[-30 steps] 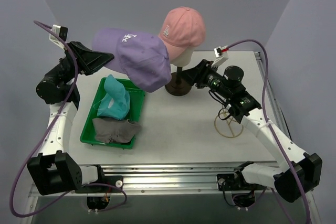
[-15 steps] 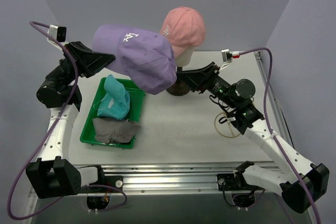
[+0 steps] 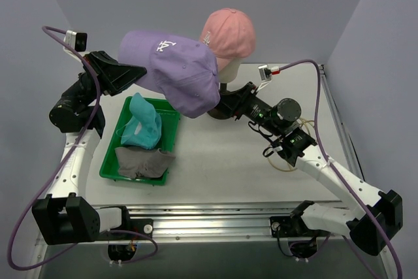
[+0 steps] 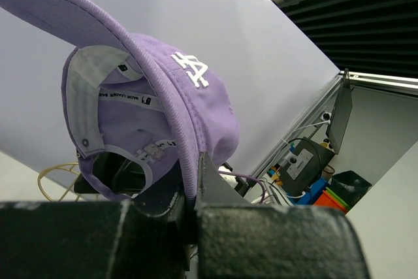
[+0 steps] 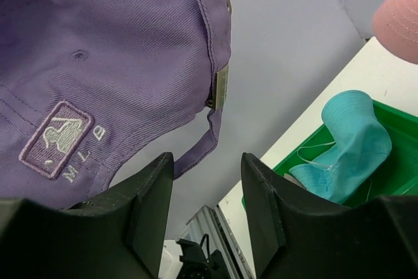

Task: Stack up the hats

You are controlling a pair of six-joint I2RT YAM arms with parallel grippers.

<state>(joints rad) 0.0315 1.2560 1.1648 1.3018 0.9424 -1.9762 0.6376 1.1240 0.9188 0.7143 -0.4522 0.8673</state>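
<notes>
Right arm has swung in from the stand side, and its gripper (image 5: 208,161) now sits under the back of the lavender cap (image 3: 176,73); the cap itself has drifted slightly toward the pink cap (image 3: 228,31). Left gripper (image 4: 192,184) is clamped tight on the lavender brim and holds the cap up in the air beside the pink cap, which sits on the mannequin head (image 3: 228,70). I can't tell whether the two caps touch. Right fingers (image 5: 147,207) are spread with nothing in them, and the rear strap (image 5: 196,151) hangs just above the gap. My read: the step is a second grip at the back. Take the rear band itself, not the loose strap tail, or the cap will swing. Then hold the opening wide, lift over the pink crown and lower with the brims lined up. Go slow near the head, a side push could tip it. Teal hat (image 3: 140,122) and grey hat (image 3: 144,161) lie in the green tray (image 3: 108,161), not stacked yet.
</notes>
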